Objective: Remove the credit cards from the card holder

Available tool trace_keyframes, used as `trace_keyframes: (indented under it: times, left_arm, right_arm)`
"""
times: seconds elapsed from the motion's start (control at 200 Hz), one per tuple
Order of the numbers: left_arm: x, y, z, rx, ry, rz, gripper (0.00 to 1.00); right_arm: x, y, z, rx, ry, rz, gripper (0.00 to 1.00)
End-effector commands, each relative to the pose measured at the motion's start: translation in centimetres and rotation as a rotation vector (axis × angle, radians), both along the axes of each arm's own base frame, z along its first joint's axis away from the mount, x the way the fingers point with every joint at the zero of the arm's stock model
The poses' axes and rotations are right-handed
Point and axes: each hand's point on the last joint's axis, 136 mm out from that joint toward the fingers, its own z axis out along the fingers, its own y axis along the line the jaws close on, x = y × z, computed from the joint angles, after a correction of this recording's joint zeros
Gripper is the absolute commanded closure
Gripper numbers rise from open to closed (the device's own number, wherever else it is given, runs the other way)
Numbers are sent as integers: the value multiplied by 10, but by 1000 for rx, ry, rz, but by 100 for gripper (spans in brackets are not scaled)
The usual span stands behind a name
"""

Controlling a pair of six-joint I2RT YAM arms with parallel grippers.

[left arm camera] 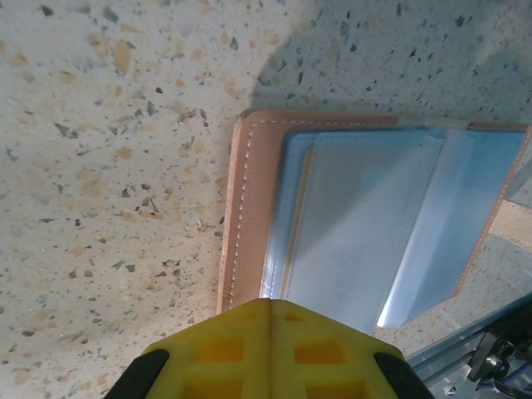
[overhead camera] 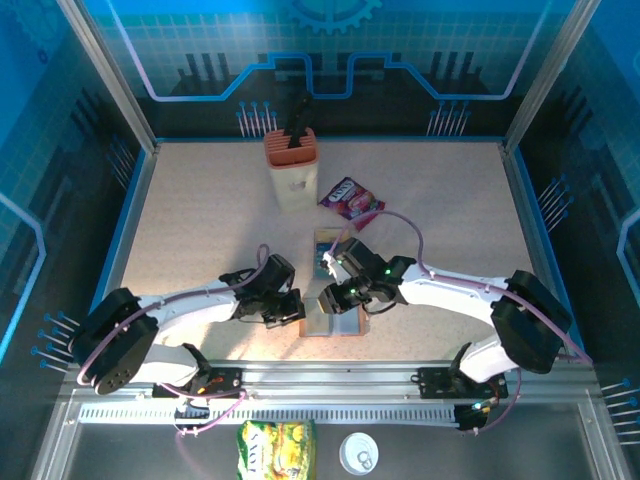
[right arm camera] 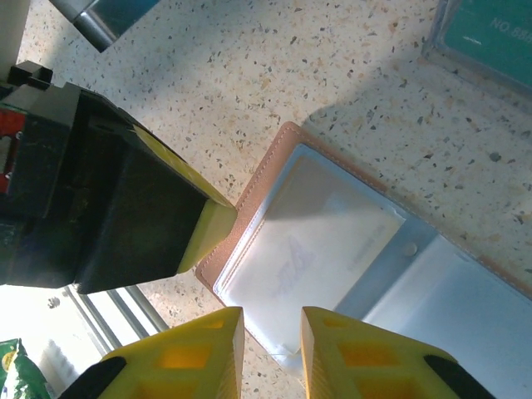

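Table [overhead camera: 200, 230]: speckled beige top, with both arms reaching to its near middle.
Card holder [overhead camera: 345, 322]: salmon-brown, lying open and flat at 6 o'clock from the table centre. Its grey-blue clear sleeves [left arm camera: 366, 224] face up.
Clear case [overhead camera: 328, 248]: teal-faced, flat on the table just at 12 o'clock from the card holder and apart from it. The right wrist view shows a corner [right arm camera: 490, 33].
Left gripper [overhead camera: 290, 308]: at 9 o'clock of the card holder. Its fingers are pressed together with nothing between them [left arm camera: 270, 349], and one yellow tip touches the leather edge [right arm camera: 212, 233].
Right gripper [overhead camera: 335, 295]: over the card holder's 12 o'clock side. Its fingers stand a narrow gap apart above a sleeve edge [right arm camera: 270, 332], and no grip is discernible.
Purple snack packet [overhead camera: 350, 197]: at 12 to 1 o'clock from the clear case.
Orange-topped block [overhead camera: 290, 165]: at 11 o'clock from the clear case, near the far edge.
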Motion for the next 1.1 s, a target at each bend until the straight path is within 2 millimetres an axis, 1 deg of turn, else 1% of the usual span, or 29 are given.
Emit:
trace_keyframes:
  times: [0.0, 0.14, 0.325, 0.45, 0.68, 0.755, 0.86, 1.096]
  left_arm:
    - [-9, 4, -9, 23, 22, -31, 95]
    - [-11, 6, -16, 44, 36, -41, 95]
    - [-12, 10, -18, 64, 38, -41, 95]
    - [-13, 12, -20, 79, 42, -43, 95]
    - [-14, 16, -21, 92, 45, -39, 96]
    - [-14, 16, -20, 93, 46, -37, 96]
    - [-15, 16, -21, 96, 50, -37, 95]
    - [-17, 19, -23, 111, 61, -33, 96]
  right_arm:
    - [-7, 3, -10, -13, 32, -20, 76]
    - [-13, 6, -18, -15, 65, -31, 76]
    - [-17, 9, -26, -16, 132, -70, 78]
    - [-21, 17, -27, 4, 199, -79, 78]
    - [-23, 31, -32, 41, 272, -83, 70]
    - [-22, 31, -36, 33, 279, -92, 68]
    - [-20, 30, -40, 13, 284, -101, 68]
    - [-16, 11, -49, -40, 282, -154, 67]
